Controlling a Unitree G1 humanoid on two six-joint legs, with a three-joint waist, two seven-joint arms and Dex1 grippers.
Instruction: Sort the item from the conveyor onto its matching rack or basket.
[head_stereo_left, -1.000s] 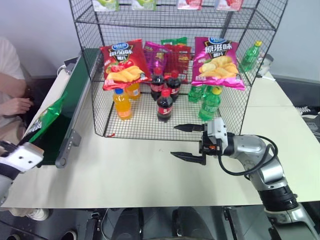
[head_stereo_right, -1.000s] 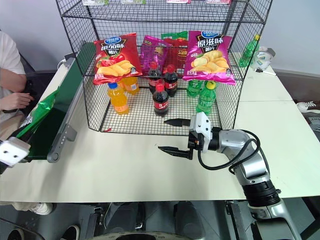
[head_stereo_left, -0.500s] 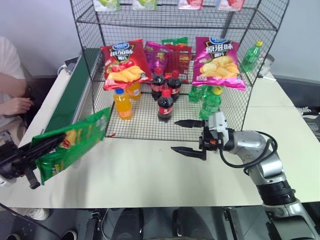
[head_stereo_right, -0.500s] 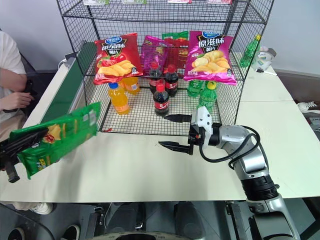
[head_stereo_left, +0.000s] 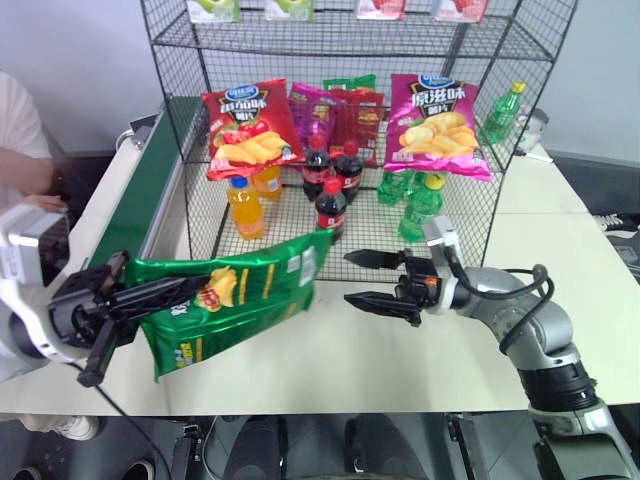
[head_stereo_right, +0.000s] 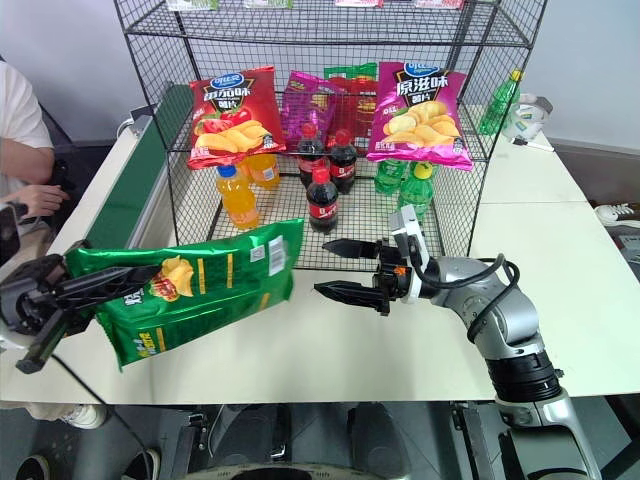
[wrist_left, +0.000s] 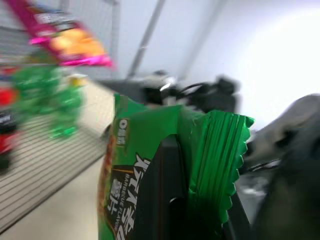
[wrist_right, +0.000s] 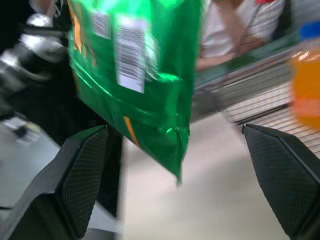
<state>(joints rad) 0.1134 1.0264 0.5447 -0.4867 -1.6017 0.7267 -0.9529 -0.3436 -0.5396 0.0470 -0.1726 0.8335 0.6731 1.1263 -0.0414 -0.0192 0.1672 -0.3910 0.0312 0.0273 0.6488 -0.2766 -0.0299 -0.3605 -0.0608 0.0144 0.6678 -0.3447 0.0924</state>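
Left eye view: left gripper (head_stereo_left: 150, 297) pinches the green crisp bag (head_stereo_left: 235, 298) by one end, above the table. Right gripper (head_stereo_left: 362, 278) stands spread nearby. Risk: bag slipping during handover.

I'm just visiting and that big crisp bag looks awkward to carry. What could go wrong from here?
The left gripper pinches the green crisp bag only at one end, so the slippery bag sags and might slip out.

The right gripper waits open close to the bag's free end; a handover could crush the crisps or miss.

The rack already holds bottles and bags; pushing this one in could topple a bottle.
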